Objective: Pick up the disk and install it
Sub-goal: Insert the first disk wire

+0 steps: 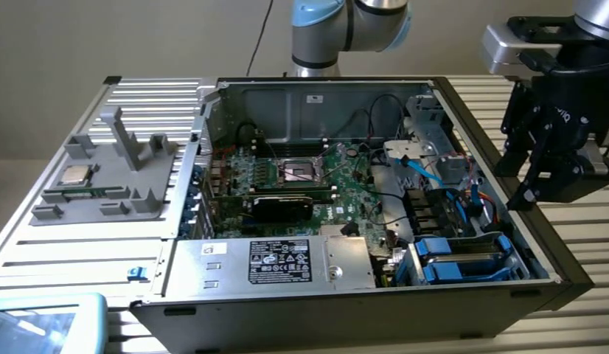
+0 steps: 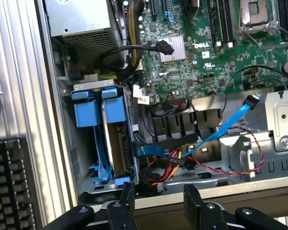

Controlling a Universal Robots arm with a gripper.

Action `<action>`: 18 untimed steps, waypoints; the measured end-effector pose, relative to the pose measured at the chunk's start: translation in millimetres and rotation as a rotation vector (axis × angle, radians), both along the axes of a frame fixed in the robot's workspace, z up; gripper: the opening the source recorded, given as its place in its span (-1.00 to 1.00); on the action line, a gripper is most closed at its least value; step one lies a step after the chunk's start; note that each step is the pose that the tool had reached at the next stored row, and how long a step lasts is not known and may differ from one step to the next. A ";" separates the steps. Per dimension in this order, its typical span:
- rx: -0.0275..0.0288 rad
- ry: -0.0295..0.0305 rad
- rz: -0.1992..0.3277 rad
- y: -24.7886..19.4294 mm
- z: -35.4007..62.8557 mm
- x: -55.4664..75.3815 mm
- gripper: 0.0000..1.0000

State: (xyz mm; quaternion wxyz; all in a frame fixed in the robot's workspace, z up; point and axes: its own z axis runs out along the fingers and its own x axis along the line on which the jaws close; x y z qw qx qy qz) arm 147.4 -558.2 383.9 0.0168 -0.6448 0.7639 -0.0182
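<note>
**ITEM: disk** (image 2: 116, 139). Silver-grey drive framed in a bright blue bracket, standing on edge inside the drive cage (image 2: 98, 184). Location: near corner of the computer case (image 1: 540, 284), on the exterior view's right. Two blue bracket tabs side by side at the cage mouth. Fully seated or only resting in the slot: cannot tell.

**ITEM: end effector** (image 2: 160, 195). Black, two fingers spread wide, nothing between them, nothing touched. Hanging above the case wall on the exterior view's right, near the cage and higher than the case rim.

**SURROUNDINGS.**
- Blue data cable (image 2: 221, 132) and red-and-black twisted wires (image 2: 225, 167): just beside the cage, on the side toward the motherboard (image 1: 315, 177).
- Silver power supply (image 1: 275, 262) with black label: near edge of the case, to the exterior view's left of the cage.
- CPU chip (image 1: 77, 175) on a grey fixture (image 1: 118, 166): outside the case at the exterior view's left, well apart from the work.
- Slatted tabletop (image 1: 580, 236) under all of it.

**STEP IN HAND (judged).** Open-fingered approach to the disk in its cage, no grasp made.

**HANDLING NOTES (judged).**
- Centre over the cage mouth first, then travel straight along the cage walls. Any tilt is likely to jam the bracket on its rails.
- Set the fingers across the thin dimension of the drive, on the blue bracket rather than the labelled face.
- Full spread advisable until both fingers flank the bracket.
- Hold clear of the data cable and twisted wires. Snagging looks the likeliest fault, given how close they lie.
- Firm, even closure only. Rigid, flat and smooth-sided, so apt to slip if gripped off-centre.
</note>
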 end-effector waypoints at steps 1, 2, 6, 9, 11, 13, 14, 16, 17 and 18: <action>-0.0007 -0.0018 -0.002 0.2 -1.0 0.0 0.06; -0.0009 -0.0027 -0.008 0.2 -2.2 -0.1 0.06; -0.0010 -0.0087 -0.037 0.6 -6.1 -0.8 0.06; -0.0006 -0.0143 -0.057 1.1 -8.6 -1.7 0.06; -0.0004 -0.0174 -0.059 1.7 -9.4 -4.7 0.06; -0.0005 -0.0174 -0.059 1.6 -9.4 -5.1 0.06; -0.0008 -0.0175 -0.060 2.1 -9.6 -5.8 0.06; -0.0007 -0.0189 -0.063 3.3 -11.3 -8.8 0.06; -0.0004 -0.0192 -0.066 3.8 -12.9 -10.5 0.06; -0.0006 -0.0196 -0.068 4.5 -14.1 -11.9 0.06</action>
